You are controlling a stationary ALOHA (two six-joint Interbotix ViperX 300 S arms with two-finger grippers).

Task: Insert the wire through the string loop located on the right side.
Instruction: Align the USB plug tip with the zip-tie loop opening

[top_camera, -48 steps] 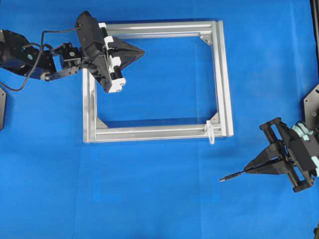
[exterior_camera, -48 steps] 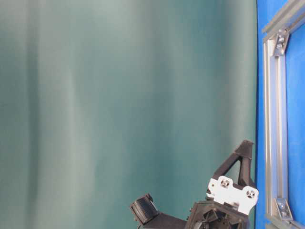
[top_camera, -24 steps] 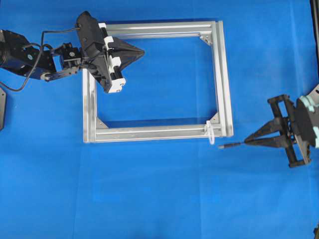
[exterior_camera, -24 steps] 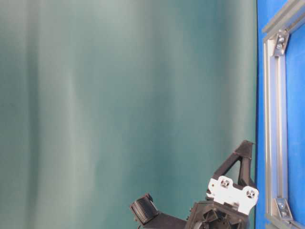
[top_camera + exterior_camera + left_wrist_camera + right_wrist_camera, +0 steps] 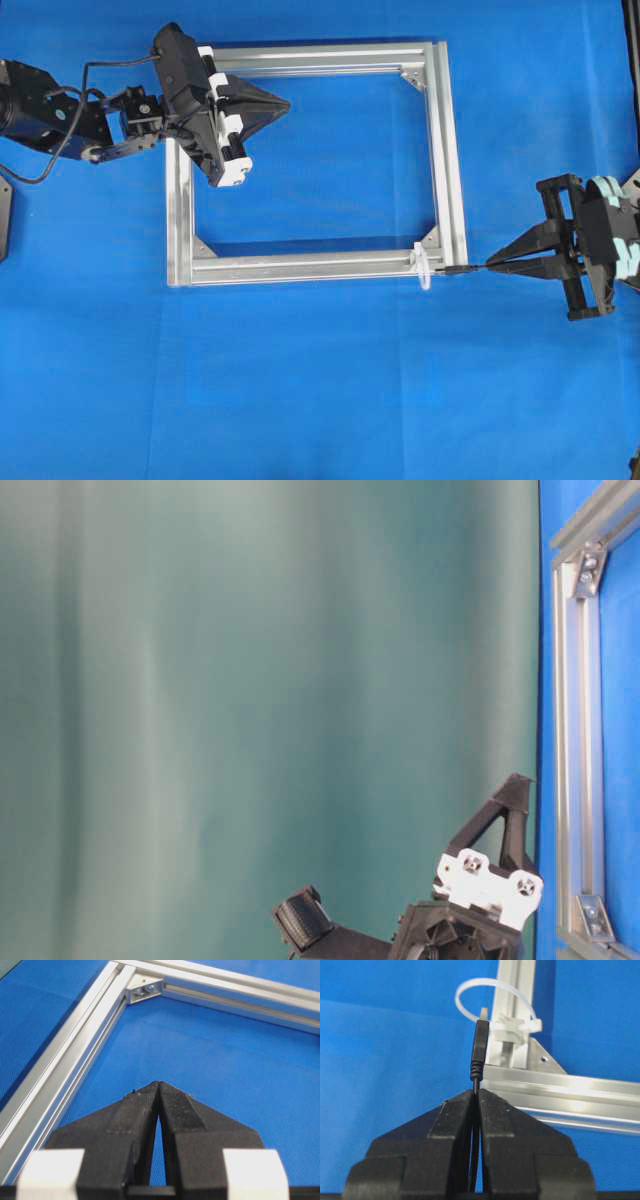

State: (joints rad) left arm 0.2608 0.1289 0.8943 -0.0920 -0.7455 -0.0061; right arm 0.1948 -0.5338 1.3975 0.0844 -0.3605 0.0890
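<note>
**Plug tip at the mouth of the string loop, right end of the near frame bar**

Overhead view: a rectangular aluminium frame lies flat on the blue desk. The string loop, a white tie, encircles the near bar at its right corner and juts past the bar's near edge. The right end effector approaches from the right, its fingers pressed together on the wire, whose short exposed length ends in a slim plug. The plug tip lies over the frame's near right corner, close to the loop; whether it has entered the loop cannot be told from above. Right wrist view: the wire stands straight out of the closed fingers, its tip overlapping the loop's arc. Bare blue desk lies to the left of the plug; the corner bracket and the bar lie to its right. The left end effector, closed and holding nothing, hovers inside the frame's far left corner, well apart from the loop.
</note>
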